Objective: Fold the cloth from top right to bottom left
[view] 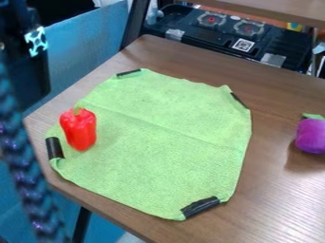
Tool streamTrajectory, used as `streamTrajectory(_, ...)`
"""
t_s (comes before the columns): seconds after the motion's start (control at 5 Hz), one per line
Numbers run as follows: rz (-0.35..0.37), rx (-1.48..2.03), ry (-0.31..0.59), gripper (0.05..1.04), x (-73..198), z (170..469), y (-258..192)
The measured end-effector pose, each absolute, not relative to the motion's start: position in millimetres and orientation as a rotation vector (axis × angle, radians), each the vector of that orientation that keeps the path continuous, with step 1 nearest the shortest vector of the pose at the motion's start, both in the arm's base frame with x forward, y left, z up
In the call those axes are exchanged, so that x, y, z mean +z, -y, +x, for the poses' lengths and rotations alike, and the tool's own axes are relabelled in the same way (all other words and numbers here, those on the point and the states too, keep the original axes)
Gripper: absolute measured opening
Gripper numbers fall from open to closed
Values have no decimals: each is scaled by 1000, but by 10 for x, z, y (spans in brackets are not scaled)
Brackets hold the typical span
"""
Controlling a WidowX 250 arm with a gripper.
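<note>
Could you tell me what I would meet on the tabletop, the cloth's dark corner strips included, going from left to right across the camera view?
Left black strip, red pepper, upper-left black strip, bottom black strip, upper-right black strip, purple toy vegetable.

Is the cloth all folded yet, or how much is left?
Not folded yet: the green cloth lies spread out, with only a thin crease across it. No corner looks lifted. The whole fold is left: the top right corner, with its black tape, must go to the bottom left, near the red pepper.
</note>
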State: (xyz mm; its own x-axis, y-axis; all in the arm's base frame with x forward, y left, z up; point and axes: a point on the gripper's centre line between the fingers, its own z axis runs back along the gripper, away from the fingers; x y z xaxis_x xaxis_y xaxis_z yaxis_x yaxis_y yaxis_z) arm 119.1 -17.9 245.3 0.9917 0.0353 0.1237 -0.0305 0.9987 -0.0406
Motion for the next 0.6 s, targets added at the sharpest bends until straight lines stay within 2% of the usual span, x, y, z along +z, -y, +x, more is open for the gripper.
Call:
streamTrajectory(0.2,-43,39,130,1000,2434,1203,185)
streamTrajectory(0.4,-60,153,193,1000,2178,1626,207)
streamTrajectory(0.6,-80,335,307,1000,2011,2135,214)
